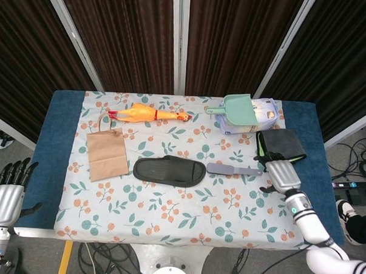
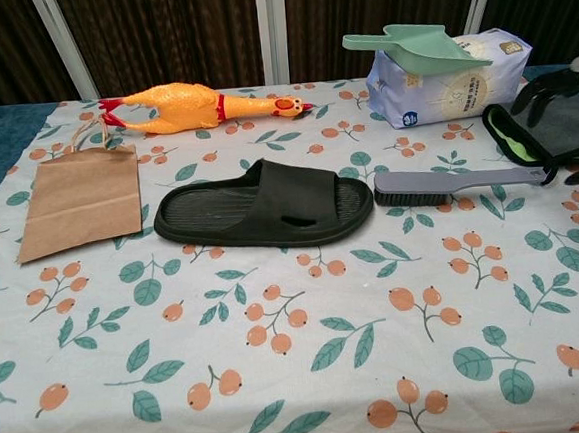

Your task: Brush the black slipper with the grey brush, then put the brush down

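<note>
Cloth (image 2: 553, 121) touches the brush (image 2: 457, 181) handle's end; slipper (image 2: 264, 206) just beside its bristles; bare tablecloth (image 2: 377, 310) in front.

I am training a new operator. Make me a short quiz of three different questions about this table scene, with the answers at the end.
1. True or false: the right hand already holds the grey brush.
2. Multiple choice: what lies directly left of the black slipper in the head view? A) paper bag B) rubber chicken C) green scoop
3. Fill in: the scoop rests on top of a ____.

Key
1. False; the hand is near the handle end, over the grey cloth, holding nothing.
2. A
3. purple pack of wipes
</note>
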You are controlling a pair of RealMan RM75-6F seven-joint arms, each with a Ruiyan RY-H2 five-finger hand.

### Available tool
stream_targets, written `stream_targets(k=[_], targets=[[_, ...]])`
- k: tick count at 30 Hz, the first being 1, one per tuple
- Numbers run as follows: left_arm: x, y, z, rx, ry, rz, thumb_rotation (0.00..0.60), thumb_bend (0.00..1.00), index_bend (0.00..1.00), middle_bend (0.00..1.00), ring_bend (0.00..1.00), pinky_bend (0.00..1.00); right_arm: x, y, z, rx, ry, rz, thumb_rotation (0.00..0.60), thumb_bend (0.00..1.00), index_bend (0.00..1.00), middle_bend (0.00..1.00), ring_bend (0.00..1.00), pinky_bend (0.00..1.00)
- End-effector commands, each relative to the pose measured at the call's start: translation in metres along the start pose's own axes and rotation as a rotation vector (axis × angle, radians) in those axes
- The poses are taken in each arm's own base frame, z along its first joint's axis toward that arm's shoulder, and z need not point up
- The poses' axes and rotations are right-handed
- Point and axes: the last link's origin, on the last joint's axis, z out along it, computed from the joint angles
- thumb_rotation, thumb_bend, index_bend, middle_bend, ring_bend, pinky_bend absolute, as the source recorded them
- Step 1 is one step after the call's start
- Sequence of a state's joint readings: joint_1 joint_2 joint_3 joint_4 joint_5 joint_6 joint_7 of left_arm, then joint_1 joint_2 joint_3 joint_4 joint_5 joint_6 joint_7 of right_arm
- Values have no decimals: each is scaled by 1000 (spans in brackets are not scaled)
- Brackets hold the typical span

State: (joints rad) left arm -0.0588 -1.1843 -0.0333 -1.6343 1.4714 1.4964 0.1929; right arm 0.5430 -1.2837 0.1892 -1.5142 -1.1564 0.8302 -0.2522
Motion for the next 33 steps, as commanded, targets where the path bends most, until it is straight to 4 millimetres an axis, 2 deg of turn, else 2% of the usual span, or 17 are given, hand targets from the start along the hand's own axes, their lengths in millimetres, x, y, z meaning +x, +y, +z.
stream_targets(k=[1, 6, 9, 18, 24, 33], targets=[[0, -1, 0, 4, -4, -2, 600, 29, 149, 133, 39, 84, -14, -14, 39, -5, -70, -8, 600, 8, 316, 320, 168, 177], [-1, 0, 1, 6, -15, -2, 600, 30, 149, 133, 39, 84, -24, -19, 58, -11, -115, -25, 600, 10, 438, 394, 240, 233], [-1, 1, 2, 10, -14, -2, 600, 30, 149, 133, 39, 84, -27, -22, 64, -8, -135, -30, 600, 11, 472, 426, 267, 252], [-1, 1, 3, 13, -24, -1, 600, 30, 149, 133, 39, 84, -30, -23, 74, -21, -176, -50, 600, 28, 483, 469, 351, 366], [-1, 0, 2, 21, -27, 0, 600, 30, 149, 133, 39, 84, -32, -25, 75, -21, -201, -38, 600, 47, 484, 483, 409, 547], [-1, -2, 1, 28, -27, -2, 600, 30, 149, 133, 39, 84, -38, -26, 72, -24, -246, 14, 600, 76, 484, 513, 472, 612]])
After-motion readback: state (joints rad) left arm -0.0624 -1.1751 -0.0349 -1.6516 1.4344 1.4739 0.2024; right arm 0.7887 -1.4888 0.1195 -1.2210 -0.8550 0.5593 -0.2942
